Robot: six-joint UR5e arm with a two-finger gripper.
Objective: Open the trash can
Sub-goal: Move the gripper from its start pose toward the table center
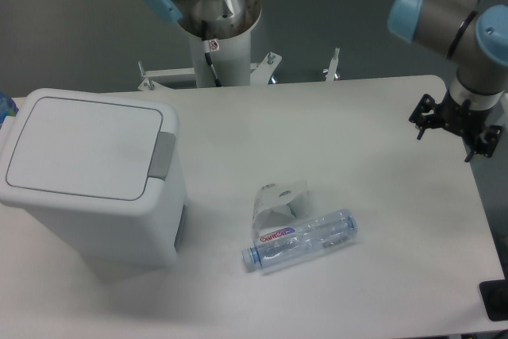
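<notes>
The trash can [91, 176] stands at the desk's [357, 117] left end, lid flat and shut, its grey push tab [163, 155] facing the open middle for easy reach. The gripper [454, 126] hangs well apart over the right edge; its fingers are spread

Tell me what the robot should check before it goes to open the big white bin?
1. Trash can upright on the table: ok.
2. Lid shut flat, nothing on it: ok.
3. Grey push tab in plain sight: ok.
4. Gripper near the tab: not ok, it is far across the table.
5. Gripper empty: ok.
6. Bottle away from the tab: ok.
</notes>
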